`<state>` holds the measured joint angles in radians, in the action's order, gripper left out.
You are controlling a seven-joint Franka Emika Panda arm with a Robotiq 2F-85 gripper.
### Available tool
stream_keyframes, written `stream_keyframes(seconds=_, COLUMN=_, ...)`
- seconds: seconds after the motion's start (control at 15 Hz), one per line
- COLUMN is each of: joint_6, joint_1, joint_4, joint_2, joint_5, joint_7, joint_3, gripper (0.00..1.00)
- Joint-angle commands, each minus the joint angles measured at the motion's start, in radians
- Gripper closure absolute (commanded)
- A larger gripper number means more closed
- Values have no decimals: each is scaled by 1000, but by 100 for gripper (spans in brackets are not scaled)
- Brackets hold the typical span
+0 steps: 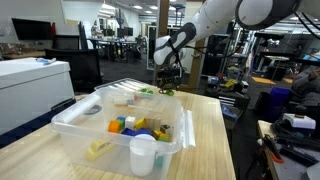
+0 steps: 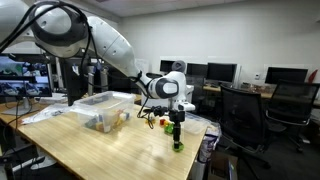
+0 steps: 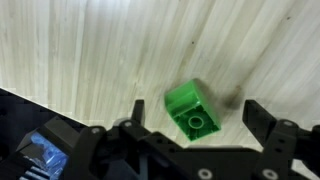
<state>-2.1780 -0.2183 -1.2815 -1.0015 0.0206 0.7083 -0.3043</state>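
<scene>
Claw (image 3: 194, 110): nearest item in the wrist view. Two dark fingers (image 3: 137, 108) spread wide, holding nothing, one to either side of the green block and apart from it. Also seen in both exterior views (image 1: 168, 82) (image 2: 177, 128), pointing straight down from the white arm (image 2: 100, 40).

Green block (image 3: 190, 100): small toy brick with one round tube inside its hollow underside, lying on the table directly under the claw and turned at a slant to the wood grain. In an exterior view it sits (image 2: 178, 146) close to the table edge that faces the office chairs, well apart from the bin.

Table (image 3: 100, 40): pale wood with fine straight grain and a matt finish. Its edge cuts across the lower left corner of the wrist view, with dark floor beyond it.

Clear plastic bin (image 1: 70, 125): rectangular, translucent, standing toward the middle of the table (image 2: 95, 100). It holds loose toy blocks (image 1: 135, 125) in yellow, blue, orange and green.

White cup (image 1: 143, 155): upright at the bin's near rim. Whether it stands inside the bin or just before it cannot be told.

Small coloured pieces (image 2: 150, 122): red and yellow, on the table between the bin and the claw.

Room: open office or lab with ceiling strip lights. A row of monitors (image 2: 220, 72) runs along the far desks, and a black office chair (image 2: 245, 110) stands beside the table.

Writing: screen contents are too small to read.
</scene>
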Motion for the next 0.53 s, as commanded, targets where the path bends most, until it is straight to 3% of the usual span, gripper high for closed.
stream_keyframes(seconds=0.0, joint_6=-31, joint_1=-3, joint_4=-22, joint_2=7, joint_5=-9, joint_7=-4, joint_3=-16, gripper=0)
stream_keyframes(seconds=0.07, joint_6=-31, joint_1=-3, joint_4=-17, joint_2=3, joint_5=-10, joint_7=-1, joint_3=-21, gripper=5)
stream_keyframes(seconds=0.13, joint_6=-34, joint_1=-1, joint_4=-15, joint_2=2, joint_5=-11, joint_7=-1, joint_3=-24, gripper=26)
stream_keyframes(seconds=0.27, joint_6=-44, joint_1=1, joint_4=-13, joint_2=1, joint_5=-14, joint_7=-3, joint_3=-28, gripper=32)
stream_keyframes(seconds=0.47, joint_6=-49, joint_1=2, joint_4=-5, joint_2=1, joint_5=-9, joint_7=-1, joint_3=-26, gripper=61)
